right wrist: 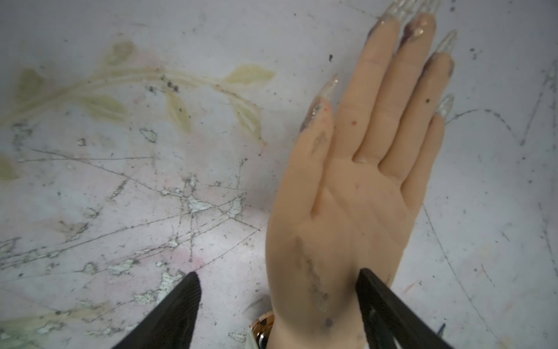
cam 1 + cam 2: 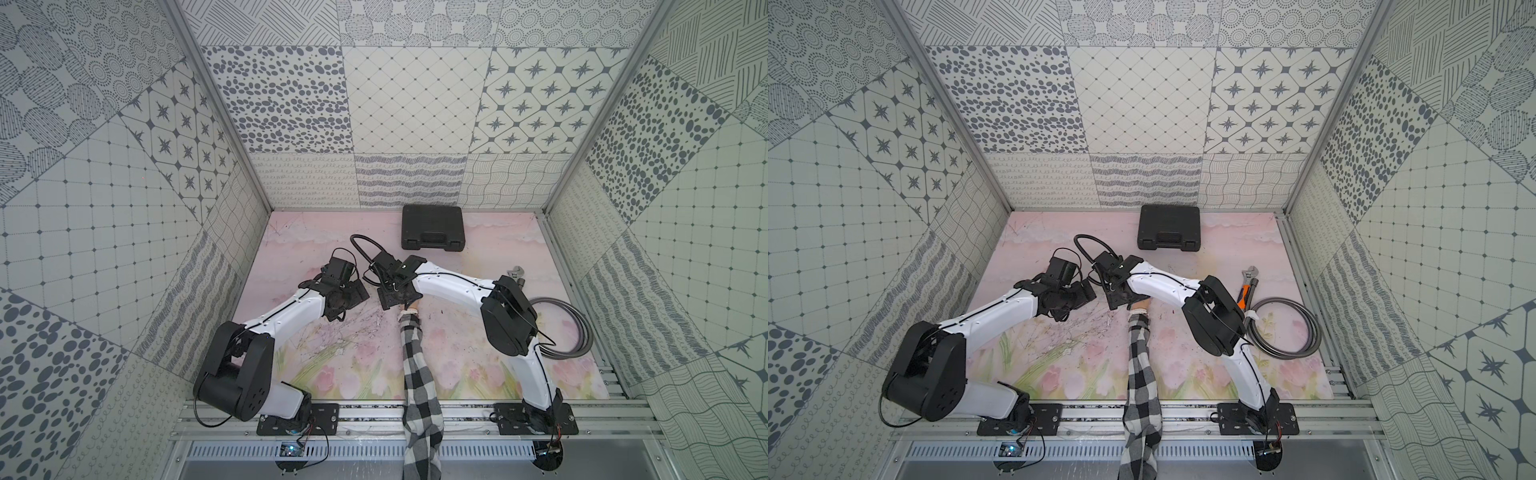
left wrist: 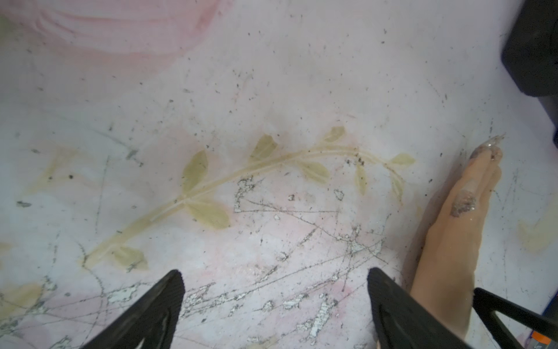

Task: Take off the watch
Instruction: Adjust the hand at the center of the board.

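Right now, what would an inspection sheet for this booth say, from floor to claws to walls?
Surface: pink floral mat, scratched and speckled.
Job's things: small gold-rimmed, pale-strapped watch on the wrist of the tan mannequin hand; black-and-white checked sleeve behind it.
Clutter: black plastic case; orange-handled metal wrench; grey coiled hose.
Claws: left claw open over bare mat; right claw open above the hand's heel, holding nothing.
Cables: black cable loop at the right arm's wrist.
Surroundings: grey-patterned wall panels.
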You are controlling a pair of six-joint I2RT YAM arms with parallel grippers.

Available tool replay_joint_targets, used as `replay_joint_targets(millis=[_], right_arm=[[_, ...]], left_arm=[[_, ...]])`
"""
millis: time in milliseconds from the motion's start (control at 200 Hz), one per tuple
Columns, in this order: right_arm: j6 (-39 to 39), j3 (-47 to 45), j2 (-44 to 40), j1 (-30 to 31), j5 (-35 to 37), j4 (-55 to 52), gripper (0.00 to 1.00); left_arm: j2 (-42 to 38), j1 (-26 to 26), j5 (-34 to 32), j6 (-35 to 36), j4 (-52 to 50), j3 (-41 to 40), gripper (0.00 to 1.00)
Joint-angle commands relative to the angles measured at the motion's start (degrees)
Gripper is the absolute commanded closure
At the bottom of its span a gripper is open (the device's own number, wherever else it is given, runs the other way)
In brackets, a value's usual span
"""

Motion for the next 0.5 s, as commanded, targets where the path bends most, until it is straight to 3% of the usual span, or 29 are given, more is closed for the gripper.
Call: replay_joint_targets(millis=[0,270,495], right_arm=[[0.1,-2.7,-4.6,-1.0,-4.9,5.7,0.08],[2.6,-8.6,-11.9,-7.2,-12.5,10.7,0.04],[2.8,-16.7,-21.4,-14.3,-17.2,14.0,0.05]], left_arm=[[0.3,0.6,-2.7,1.8,-5.1,2.2,0.04],[2.8,0.8,1.0,3.7,-4.5,5.9,0.04],[6.2,0.7,8.5,2.9,-0.5,8.8,0.04]])
